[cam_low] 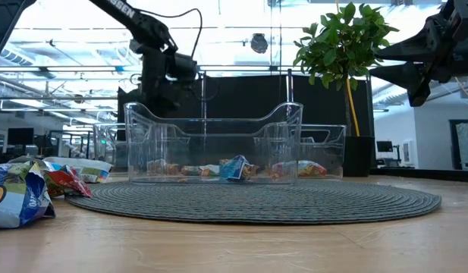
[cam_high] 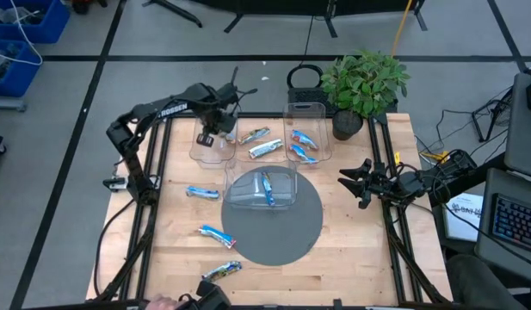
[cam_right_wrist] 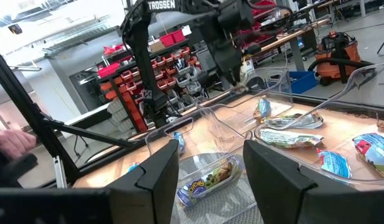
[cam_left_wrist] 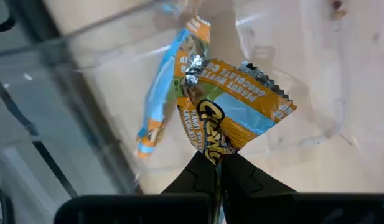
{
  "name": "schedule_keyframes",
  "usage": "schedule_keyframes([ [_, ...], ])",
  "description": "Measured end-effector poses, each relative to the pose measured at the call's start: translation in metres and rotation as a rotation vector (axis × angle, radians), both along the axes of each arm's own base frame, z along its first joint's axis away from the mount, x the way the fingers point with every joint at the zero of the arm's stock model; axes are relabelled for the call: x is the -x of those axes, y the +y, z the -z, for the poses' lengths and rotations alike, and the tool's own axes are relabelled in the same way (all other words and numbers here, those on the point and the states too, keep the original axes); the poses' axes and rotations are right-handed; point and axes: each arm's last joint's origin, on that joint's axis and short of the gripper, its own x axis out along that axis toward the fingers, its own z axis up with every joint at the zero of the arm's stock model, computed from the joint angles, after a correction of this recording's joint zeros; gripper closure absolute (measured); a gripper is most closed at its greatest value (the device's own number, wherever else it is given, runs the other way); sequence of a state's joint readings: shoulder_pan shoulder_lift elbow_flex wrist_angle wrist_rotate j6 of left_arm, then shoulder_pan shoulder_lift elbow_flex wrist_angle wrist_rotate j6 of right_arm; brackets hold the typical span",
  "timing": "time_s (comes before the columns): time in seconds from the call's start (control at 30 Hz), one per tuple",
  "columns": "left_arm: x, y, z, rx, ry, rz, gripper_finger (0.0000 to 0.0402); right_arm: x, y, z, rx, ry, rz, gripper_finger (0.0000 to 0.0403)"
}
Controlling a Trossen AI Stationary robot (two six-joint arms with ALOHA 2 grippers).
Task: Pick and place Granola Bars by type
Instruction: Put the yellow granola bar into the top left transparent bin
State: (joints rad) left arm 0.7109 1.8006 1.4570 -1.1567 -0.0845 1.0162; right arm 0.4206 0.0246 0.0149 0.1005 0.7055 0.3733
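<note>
Left gripper [cam_left_wrist: 218, 163] pinched tight on the crimped end of an orange-and-blue foil-wrapped granola bar [cam_left_wrist: 232, 112], which dangles below the fingertips over the far-left clear plastic bin [cam_high: 210, 146]; a similar orange-and-blue bar [cam_left_wrist: 160, 102] seems to lie in that bin already, so this looks like the drop spot for that type. Holding by the wrapper's end lets the bar hang free and fall straight once let go. Right gripper [cam_high: 361, 182] waits at the table's right edge, well apart from the bins, fingers spread with nothing between them, likely parked to keep clear of the left arm's reach. On the round grey woven mat [cam_high: 308, 228] sits a larger clear bin [cam_high: 261, 189] holding a blue-wrapped bar [cam_high: 268, 187]. The other bin at the far side holds bright blue bars with red marks [cam_high: 303, 145], and silvery-blue bars lie on the table between it and the left one. Three loose bars [cam_high: 216, 233] remain on the bare wooden table [cam_high: 360, 258] at the left and near side, not yet sorted. A potted green plant [cam_high: 365, 82] stands at the far right corner.
</note>
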Motion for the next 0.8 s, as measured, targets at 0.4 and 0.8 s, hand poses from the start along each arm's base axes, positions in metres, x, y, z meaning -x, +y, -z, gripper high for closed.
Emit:
schedule_keyframes([
  [0.4,0.007,-0.006,0.044,0.011,0.014,0.103,0.0394,0.0,0.0,0.0,0.0,0.0,0.0,0.0232],
  [0.8,0.016,-0.013,0.076,0.02,-0.001,0.11,0.0394,0.0,0.0,0.0,0.0,0.0,0.0,0.0232],
])
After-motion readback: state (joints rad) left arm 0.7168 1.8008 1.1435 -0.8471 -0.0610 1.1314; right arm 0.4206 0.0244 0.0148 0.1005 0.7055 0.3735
